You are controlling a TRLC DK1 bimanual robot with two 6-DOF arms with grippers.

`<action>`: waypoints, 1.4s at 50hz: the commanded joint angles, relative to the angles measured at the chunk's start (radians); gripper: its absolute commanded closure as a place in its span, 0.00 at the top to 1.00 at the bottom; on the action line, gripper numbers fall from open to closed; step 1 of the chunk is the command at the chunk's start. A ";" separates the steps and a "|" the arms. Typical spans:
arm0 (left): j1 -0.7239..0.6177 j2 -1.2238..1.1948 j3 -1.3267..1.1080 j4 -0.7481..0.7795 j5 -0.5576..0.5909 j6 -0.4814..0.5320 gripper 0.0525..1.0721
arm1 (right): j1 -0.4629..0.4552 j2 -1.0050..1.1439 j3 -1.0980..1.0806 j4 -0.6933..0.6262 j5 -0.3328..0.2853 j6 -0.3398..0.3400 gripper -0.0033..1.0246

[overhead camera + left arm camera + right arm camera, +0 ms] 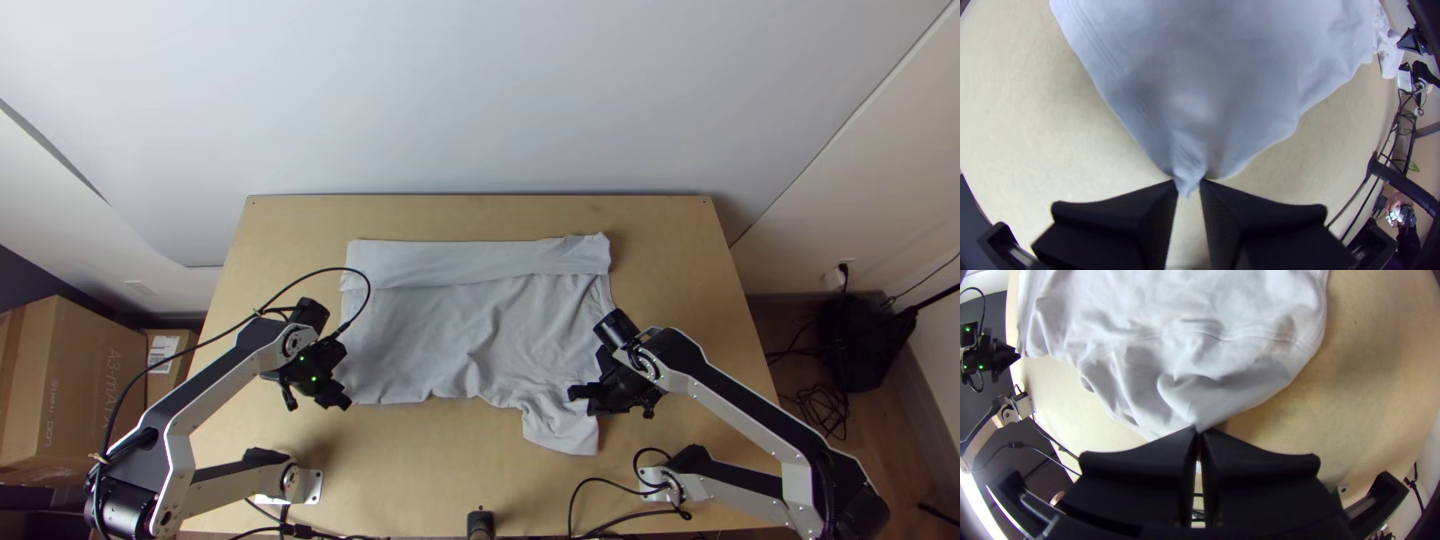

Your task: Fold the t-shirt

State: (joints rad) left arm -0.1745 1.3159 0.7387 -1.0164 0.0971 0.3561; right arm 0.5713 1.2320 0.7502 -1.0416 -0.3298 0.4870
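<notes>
1. Got the shirt point(440, 335) laid on the bench point(680, 235), mid-board, long axis running side to side, roughly parallel to the far edge.
2. Note the band point(440, 264) doubled over along the far side; otherwise spread, with loose wrinkles, worse toward the right.
3. Note also the flap point(562, 425), likely a sleeve, poking out past the near edge at right, just beside the right pincer point(1197, 429).
4. See the left pincer point(1189, 182) opening around the tip of the near-left corner point(1187, 162), cloth peaked up into the fingers.
5. See the right pincer closed, nipping a pinch of cloth by the flap, with a curved seam just beyond.
6. Key relation: from both pincers, bulk of cloth away toward the band and inward between them. Square to the long axis, then, for the likely next move: lift the near edge and carry straight away from the bases, over onto the band.
7. No real choice of nearer arm: left for the left end, right for the right end and flap.
8. Probably best to go up together, at equal pace. Otherwise, could skew the fold, or drag the flap out crooked on the right.
9. Would call it partway: band done, main fold to do.
</notes>
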 commanded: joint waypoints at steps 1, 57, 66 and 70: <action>-0.008 0.003 -0.015 0.018 0.021 -0.011 0.03 | -0.022 -0.023 0.028 -0.029 0.003 -0.021 0.03; 0.187 0.066 0.334 -0.001 0.026 0.041 0.02 | -0.364 0.133 0.387 -0.113 0.071 -0.280 0.03; 0.190 0.149 0.432 0.007 0.024 0.021 0.03 | -0.364 0.225 0.495 -0.100 0.077 -0.283 0.03; 0.191 0.192 0.476 0.010 0.024 0.012 0.03 | -0.370 0.281 0.548 -0.100 0.080 -0.284 0.03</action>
State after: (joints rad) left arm 0.0090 1.4567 1.1503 -1.0069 0.1158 0.3889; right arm 0.2028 1.4437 1.2285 -1.1416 -0.2615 0.2226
